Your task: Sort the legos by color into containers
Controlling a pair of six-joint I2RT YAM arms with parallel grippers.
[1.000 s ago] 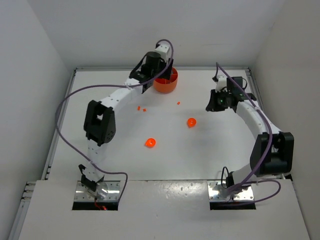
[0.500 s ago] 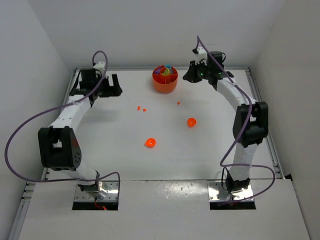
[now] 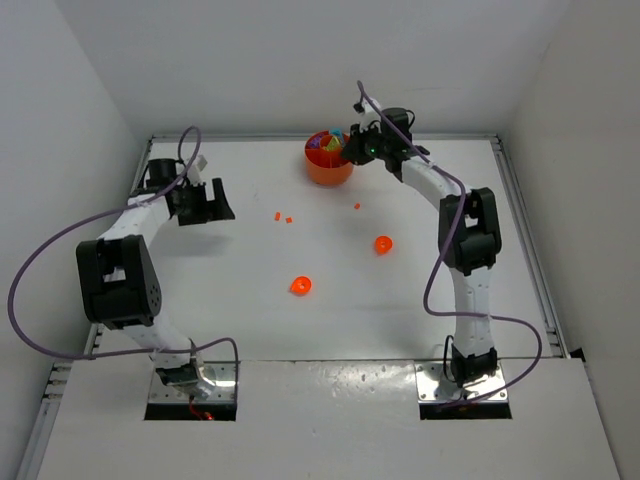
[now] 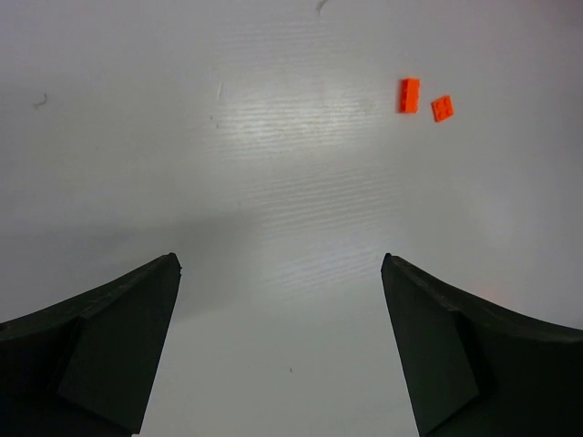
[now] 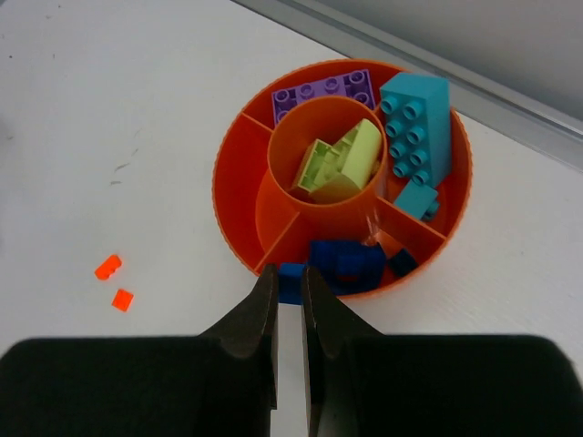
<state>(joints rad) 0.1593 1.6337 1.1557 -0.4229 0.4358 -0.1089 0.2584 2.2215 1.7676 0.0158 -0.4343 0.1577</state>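
As the left gripper (image 4: 280, 262) withdrew, jaws apart, the right gripper (image 5: 290, 270), jaws together, reached the divided orange dish (image 5: 223, 173); orange bricks (image 4: 409, 95) outstanding.

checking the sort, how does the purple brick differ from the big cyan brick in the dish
Colour: the purple brick is lilac, the big cyan brick turquoise. Pose: the purple brick lies low in its compartment, while the big cyan brick rises over the rim. Both are studded and sit in separate outer compartments of the orange dish.
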